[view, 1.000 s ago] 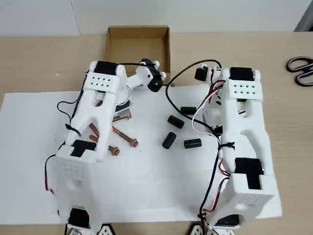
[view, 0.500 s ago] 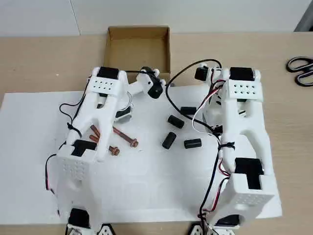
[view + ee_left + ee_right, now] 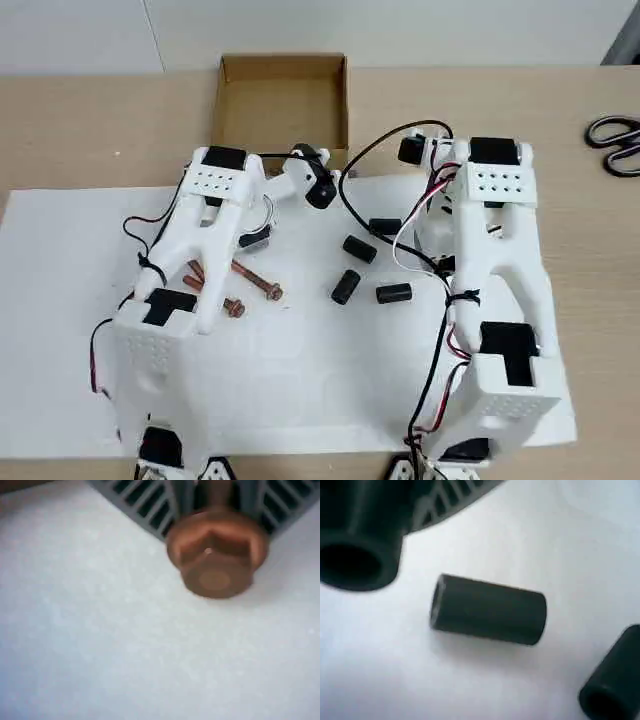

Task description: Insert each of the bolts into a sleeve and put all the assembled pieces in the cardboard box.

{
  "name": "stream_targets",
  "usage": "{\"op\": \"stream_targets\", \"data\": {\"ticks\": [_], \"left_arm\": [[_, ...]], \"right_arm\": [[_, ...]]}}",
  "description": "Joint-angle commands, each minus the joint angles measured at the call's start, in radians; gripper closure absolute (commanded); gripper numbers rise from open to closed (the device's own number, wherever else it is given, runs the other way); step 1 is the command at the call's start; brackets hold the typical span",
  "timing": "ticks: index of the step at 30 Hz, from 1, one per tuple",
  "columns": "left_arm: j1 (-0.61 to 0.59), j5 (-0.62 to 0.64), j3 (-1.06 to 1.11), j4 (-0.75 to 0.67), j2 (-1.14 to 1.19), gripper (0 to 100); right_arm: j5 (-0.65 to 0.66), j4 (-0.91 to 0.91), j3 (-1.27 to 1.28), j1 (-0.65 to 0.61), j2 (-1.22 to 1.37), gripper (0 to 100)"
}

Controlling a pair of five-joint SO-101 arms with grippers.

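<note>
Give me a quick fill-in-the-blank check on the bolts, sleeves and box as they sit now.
The cardboard box holds ___ assembled pieces. In the high view, ___ black sleeves lie uncovered on the white sheet. The bolt facing the left wrist camera has a ___-coloured head. The scissors lie toward the robot's ___ side.
Missing words: no; four; copper; right.
</note>
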Motion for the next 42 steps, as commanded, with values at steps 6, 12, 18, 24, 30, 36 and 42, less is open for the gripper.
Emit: {"op": "stream_targets", "data": {"ticks": [6, 12, 18, 24, 30, 36, 42], "left_arm": [[-0.003, 0.000, -0.145, 0.103, -0.012, 100], [0.002, 0.091, -0.446, 0.295, -0.055, 100], [0.031, 0.229, -0.486, 0.296, -0.189, 100], [0.051, 0.445, -0.387, 0.296, -0.365, 100], [0.051, 0.614, -0.282, 0.296, -0.611, 100], [0.049, 0.735, -0.153, 0.296, -0.855, 100], [0.051, 0.971, 0.065, 0.244, -1.096, 100]], "right_arm": [[0.000, 0.021, -0.006, 0.005, -0.099, 99.5], [0.002, 0.025, -0.003, -0.008, -0.312, 99.5], [0.002, 0.027, 0.101, -0.091, -0.490, 99.6], [-0.075, 0.027, 0.270, -0.156, -0.654, 99.6], [-0.084, 0.025, 0.358, -0.173, -0.906, 99.6], [-0.089, 0.018, 0.445, -0.166, -1.167, 99.6], [-0.201, -0.128, 0.658, -0.166, -1.405, 99.6]]}}
